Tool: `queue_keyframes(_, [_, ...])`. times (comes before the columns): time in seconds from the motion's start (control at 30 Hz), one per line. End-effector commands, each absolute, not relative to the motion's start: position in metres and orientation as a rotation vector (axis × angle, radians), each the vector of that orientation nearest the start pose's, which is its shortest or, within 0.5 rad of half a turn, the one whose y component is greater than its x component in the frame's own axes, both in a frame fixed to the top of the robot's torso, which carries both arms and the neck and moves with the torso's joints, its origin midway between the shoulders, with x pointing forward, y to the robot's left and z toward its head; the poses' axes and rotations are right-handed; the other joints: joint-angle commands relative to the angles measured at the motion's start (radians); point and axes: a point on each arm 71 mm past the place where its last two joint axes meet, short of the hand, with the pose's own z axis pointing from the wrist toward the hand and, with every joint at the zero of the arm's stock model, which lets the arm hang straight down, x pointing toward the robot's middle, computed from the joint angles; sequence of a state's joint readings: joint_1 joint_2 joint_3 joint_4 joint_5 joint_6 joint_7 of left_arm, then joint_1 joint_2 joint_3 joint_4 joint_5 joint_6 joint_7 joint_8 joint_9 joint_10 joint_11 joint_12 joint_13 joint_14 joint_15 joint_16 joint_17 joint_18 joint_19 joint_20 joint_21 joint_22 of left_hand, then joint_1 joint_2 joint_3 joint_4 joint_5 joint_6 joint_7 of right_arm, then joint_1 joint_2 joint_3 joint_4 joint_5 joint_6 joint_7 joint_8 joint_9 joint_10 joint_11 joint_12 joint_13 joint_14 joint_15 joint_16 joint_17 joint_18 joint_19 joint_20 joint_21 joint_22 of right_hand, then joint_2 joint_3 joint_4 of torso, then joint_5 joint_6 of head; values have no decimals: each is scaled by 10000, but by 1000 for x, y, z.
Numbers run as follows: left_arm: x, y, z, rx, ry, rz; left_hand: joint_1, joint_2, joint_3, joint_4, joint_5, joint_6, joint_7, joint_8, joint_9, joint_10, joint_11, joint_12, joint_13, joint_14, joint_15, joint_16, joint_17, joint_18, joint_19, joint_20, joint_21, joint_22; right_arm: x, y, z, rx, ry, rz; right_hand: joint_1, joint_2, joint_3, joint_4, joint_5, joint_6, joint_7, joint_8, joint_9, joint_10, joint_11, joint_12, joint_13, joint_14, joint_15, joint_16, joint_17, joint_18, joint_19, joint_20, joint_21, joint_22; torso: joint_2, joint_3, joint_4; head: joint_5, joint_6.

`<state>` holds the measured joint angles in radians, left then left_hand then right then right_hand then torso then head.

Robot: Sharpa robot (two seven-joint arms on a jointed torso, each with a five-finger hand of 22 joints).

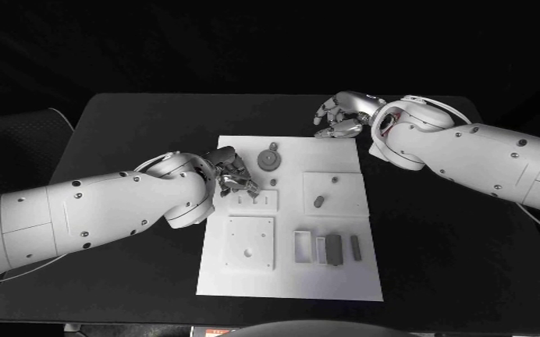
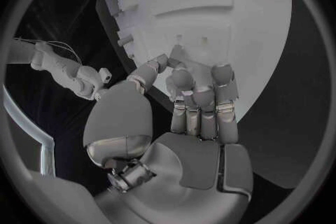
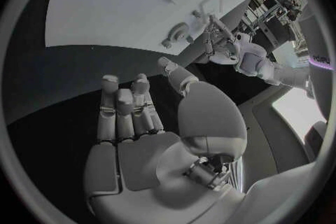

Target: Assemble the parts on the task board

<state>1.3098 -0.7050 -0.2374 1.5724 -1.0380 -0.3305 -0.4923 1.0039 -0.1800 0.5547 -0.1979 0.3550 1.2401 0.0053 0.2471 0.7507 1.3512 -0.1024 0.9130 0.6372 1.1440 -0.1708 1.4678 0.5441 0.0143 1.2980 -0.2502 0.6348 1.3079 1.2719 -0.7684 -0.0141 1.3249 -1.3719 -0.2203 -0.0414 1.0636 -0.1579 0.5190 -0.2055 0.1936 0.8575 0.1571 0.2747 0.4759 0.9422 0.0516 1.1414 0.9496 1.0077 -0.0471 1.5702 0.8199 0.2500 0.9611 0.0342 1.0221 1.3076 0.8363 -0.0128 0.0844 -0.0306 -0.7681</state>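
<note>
The white task board (image 1: pixel 338 282) lies in the middle of the table. My left hand (image 1: pixel 231 172) is over the board's left edge, its fingers (image 2: pixel 199 87) curled in with the thumb close to their tips. I cannot tell whether a part sits between them. A round grey part (image 1: pixel 270 158) lies just right of that hand and also appears in the right wrist view (image 3: pixel 178 31). A small oval part (image 1: pixel 318 201) rests on a raised square. Two grey bars (image 1: pixel 335 248) stand near the front right. My right hand (image 1: pixel 343 116) hovers past the board's far right corner, fingers apart, palm (image 3: pixel 140 140) bare.
A raised square plate (image 1: pixel 250 242) with a hole takes up the board's front left. Black table (image 1: pixel 135 126) surrounds the board on all sides. My left forearm (image 1: pixel 101 208) lies across the table's left half, and my right forearm (image 1: pixel 473 154) crosses the far right.
</note>
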Motion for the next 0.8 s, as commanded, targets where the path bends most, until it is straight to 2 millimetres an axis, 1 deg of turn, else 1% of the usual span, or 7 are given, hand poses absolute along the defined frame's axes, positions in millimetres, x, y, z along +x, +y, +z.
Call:
queue_keyframes(0.03, [466,146,-223,-2871,20432,-5383,108,238,375,-311,-42,424,-200,632,454,269,-202,46,15,440,-507,38,10,150,361,-262,38,213,534,-218,-156,-1126,16846,6177,-93,26,-10,62,50,3,94,-47,-11,-52,40,36,-9,44,-4,-25,6,118,35,-17,-33,125,5,6,-8,-9,-35])
queue_keyframes(0.3, [464,144,-229,-2739,20722,-5339,46,247,322,-280,-198,427,-204,639,454,267,-205,45,33,439,-510,36,31,148,351,-253,56,211,534,-219,-156,-1121,16859,6163,-93,25,-11,65,50,4,94,-46,-12,-53,40,38,-12,44,-4,-26,6,118,34,-17,-34,125,7,6,-13,4,-107])
queue_keyframes(0.43, [463,145,-229,-2742,20770,-5328,3,238,291,-257,-254,425,-203,640,452,265,-204,44,42,434,-510,32,39,148,342,-249,60,209,534,-219,-156,-1116,16863,6157,-94,25,-11,68,50,3,94,-47,-13,-53,40,38,-13,43,-4,-26,6,118,34,-17,-34,125,3,4,-5,14,-149])
queue_keyframes(0.8, [462,147,-230,-2759,20800,-5316,-102,162,218,-187,-333,422,-203,642,449,260,-205,39,59,428,-510,26,57,149,330,-244,69,206,534,-219,-156,-1116,16868,6169,-97,24,-12,76,50,3,94,-47,-17,-56,40,40,-18,42,-3,-28,5,118,32,-17,-36,125,6,-10,-4,30,-160])
